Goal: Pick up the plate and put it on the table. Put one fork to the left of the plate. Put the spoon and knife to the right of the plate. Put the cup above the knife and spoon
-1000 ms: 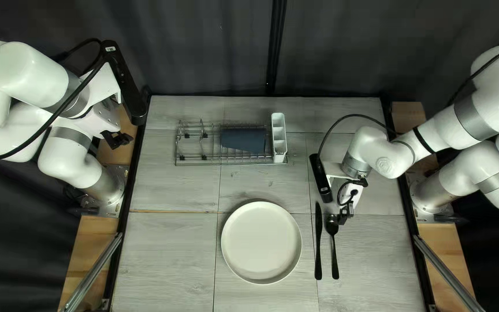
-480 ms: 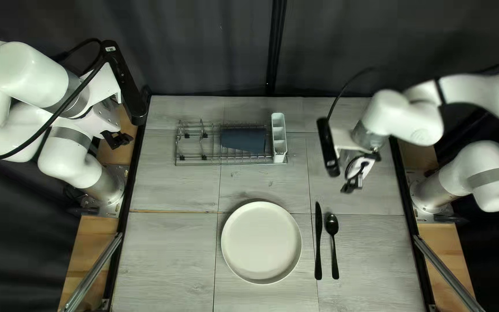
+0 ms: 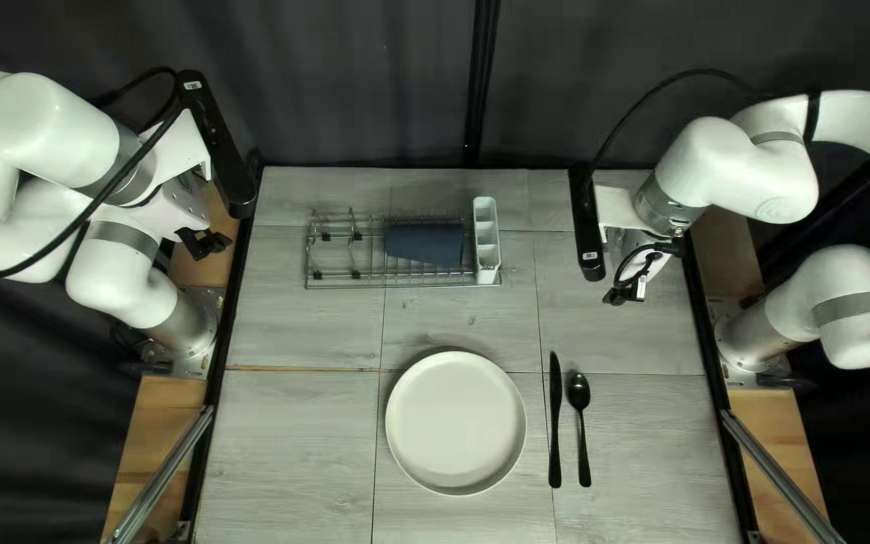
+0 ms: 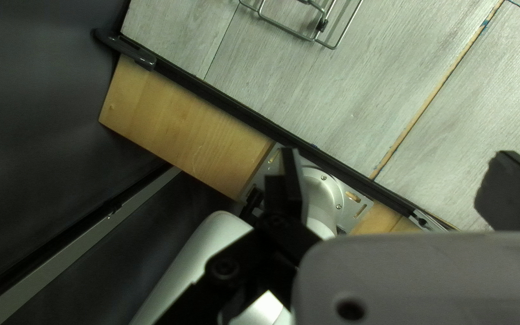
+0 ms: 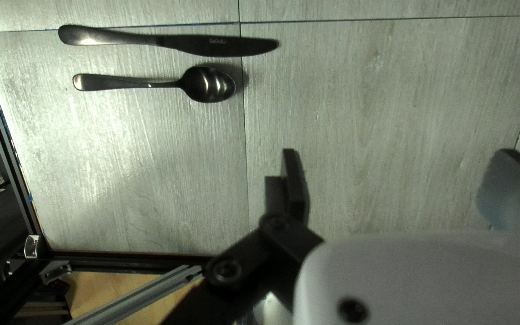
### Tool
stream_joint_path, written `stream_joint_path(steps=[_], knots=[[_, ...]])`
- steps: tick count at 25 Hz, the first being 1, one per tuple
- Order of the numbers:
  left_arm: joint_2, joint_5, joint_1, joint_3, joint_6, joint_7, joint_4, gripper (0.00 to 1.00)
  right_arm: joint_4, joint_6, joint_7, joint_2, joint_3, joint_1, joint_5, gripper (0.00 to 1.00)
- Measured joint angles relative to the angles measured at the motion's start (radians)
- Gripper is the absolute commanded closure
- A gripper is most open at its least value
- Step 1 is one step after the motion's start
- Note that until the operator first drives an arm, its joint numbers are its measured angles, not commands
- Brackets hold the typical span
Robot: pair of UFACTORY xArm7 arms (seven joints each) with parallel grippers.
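- Judging the cup (image 3: 424, 245) to be the next target: plate (image 3: 455, 423) set out on the table, with knife (image 3: 555, 423) and spoon (image 3: 579, 391) to its right. No fork can be made out in any view.
- Cup location: lying over in the wire rack (image 3: 344, 287), just beside the white holder (image 3: 486, 242) at the rack's right end.
- Cup long axis: roughly left to right in the top left view, wider end toward the holder. Cannot tell which end is the mouth.
- Right gripper (image 5: 401, 186): fingers spread, nothing between them; held above the table, beyond the spoon's bowl. Cup lies to its left and a little toward the table's far edge, well apart.
- Left gripper (image 4: 395, 186): also spread, nothing held, out past the table's left edge. Distances look similar; right arm probably the better choice, being slightly nearer and beside the placing spot.
- Finger alignment (right): the gap runs parallel to the knife, hence crosswise to the cup's axis. Likely little wrist turn needed; mainly a leftward traverse, then descent astride the cup.
- Risk: a finger could catch the rack wires or knock the holder if lowered too far toward the wide end.
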Motion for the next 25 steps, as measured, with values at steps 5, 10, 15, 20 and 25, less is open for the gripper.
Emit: stream_joint_path(steps=[5, 10, 15, 20, 25], knots=[[0.000, 0.000, 0.000, 0.000, 0.000, 0.000, 0.000, 0.00, 0.031, 0.005, -0.040, 0.011, 0.032, 0.010, -0.068, 0.00], [0.000, 0.000, 0.000, 0.000, 0.000, 0.000, 0.000, 0.00, 0.036, -0.008, -0.079, 0.008, 0.053, 0.011, -0.129, 0.00], [0.000, 0.000, 0.000, 0.000, 0.000, 0.000, 0.000, 0.00, 0.036, -0.010, -0.083, 0.008, 0.054, 0.011, -0.131, 0.00], [0.000, 0.000, 0.000, 0.000, 0.000, 0.000, 0.000, 0.00, 0.066, -0.023, -0.238, 0.029, 0.013, 0.030, -0.146, 0.00], [0.000, 0.000, 0.000, 0.000, 0.000, 0.000, 0.000, 0.00, 0.116, -0.044, -0.480, 0.047, -0.050, 0.056, -0.180, 0.00]])
